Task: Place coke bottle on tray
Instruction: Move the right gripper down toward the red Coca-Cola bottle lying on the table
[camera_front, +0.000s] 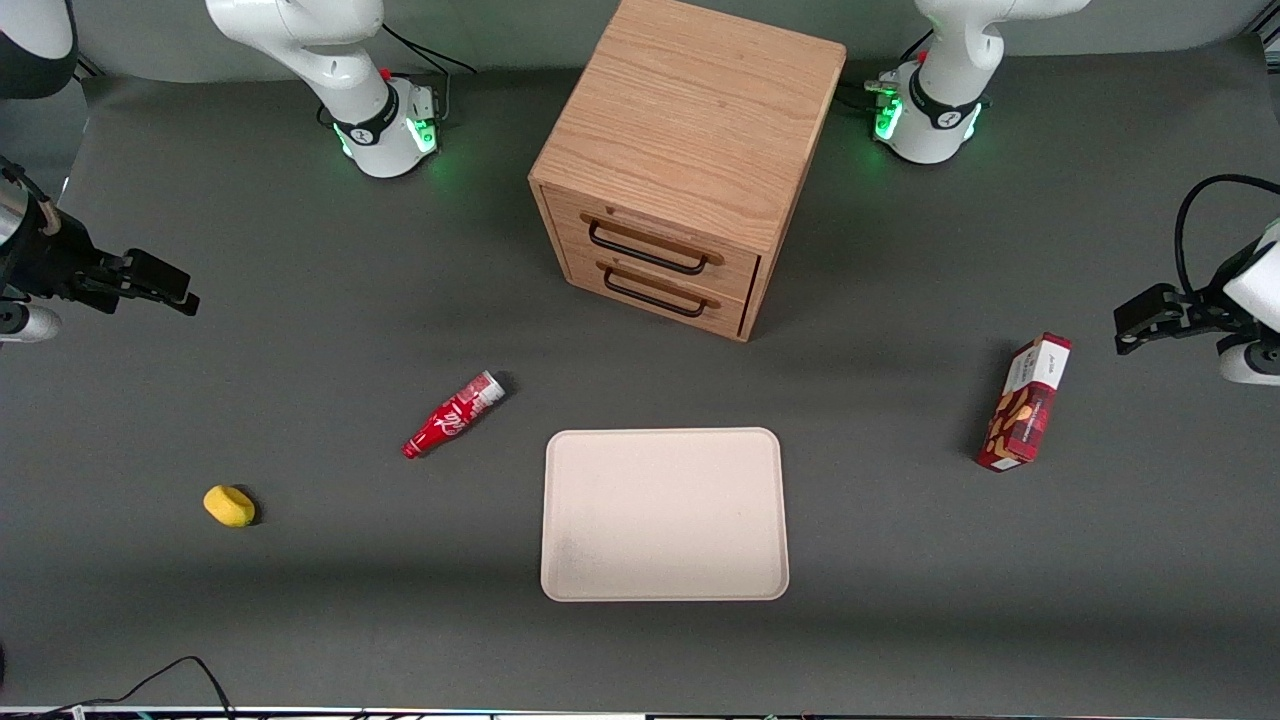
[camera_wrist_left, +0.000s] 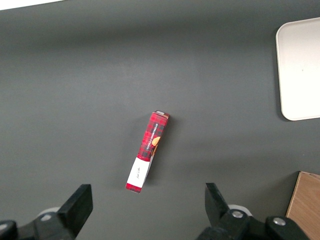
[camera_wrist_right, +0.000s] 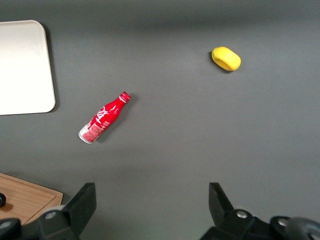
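The coke bottle (camera_front: 455, 413) lies on its side on the grey table, beside the tray toward the working arm's end. Its red cap points nearer the front camera and its silvery base points toward the cabinet. It also shows in the right wrist view (camera_wrist_right: 104, 117). The beige tray (camera_front: 664, 515) lies flat with nothing on it, nearer the front camera than the cabinet; one end of it shows in the right wrist view (camera_wrist_right: 22, 65). My right gripper (camera_front: 165, 285) hangs at the working arm's end of the table, well apart from the bottle. It is open and empty (camera_wrist_right: 152, 192).
A wooden drawer cabinet (camera_front: 690, 160) with two drawers stands farther from the front camera than the tray. A yellow lump (camera_front: 229, 505) lies toward the working arm's end, nearer the front camera than the bottle. A red snack box (camera_front: 1025, 402) lies toward the parked arm's end.
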